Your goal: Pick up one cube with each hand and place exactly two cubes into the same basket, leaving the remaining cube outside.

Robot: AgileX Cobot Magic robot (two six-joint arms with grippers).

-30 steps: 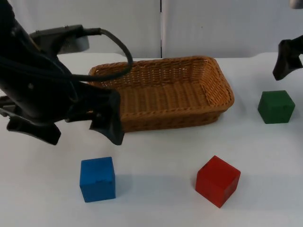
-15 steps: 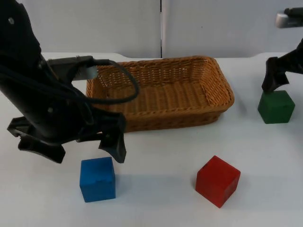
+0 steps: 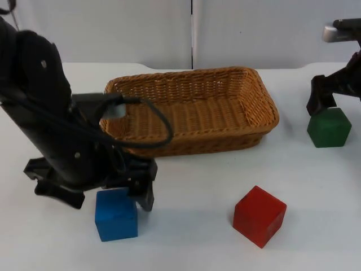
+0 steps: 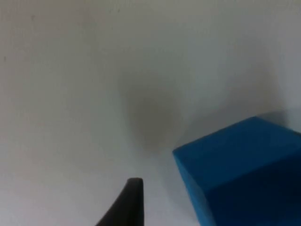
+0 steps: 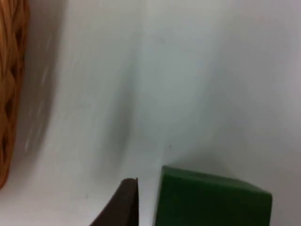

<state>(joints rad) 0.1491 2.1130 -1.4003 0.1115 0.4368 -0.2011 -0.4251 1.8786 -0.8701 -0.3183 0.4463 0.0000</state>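
— White desk [image 3: 192, 186], wicker basket [image 3: 192, 107] at the back. What changed?
— Left gripper [image 3: 93, 195] has dropped, spread wide over the blue cube [image 3: 116, 214] before the basket; right gripper [image 3: 327, 101], open, lowered onto the green cube [image 3: 329, 127]. Red cube [image 3: 259, 215] unmoved.

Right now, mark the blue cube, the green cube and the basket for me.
blue cube [image 3: 116, 217]: top view, front face.
green cube [image 3: 329, 128]: top view, middle of its front face.
basket [image 3: 269, 107]: top view, right-hand rim.
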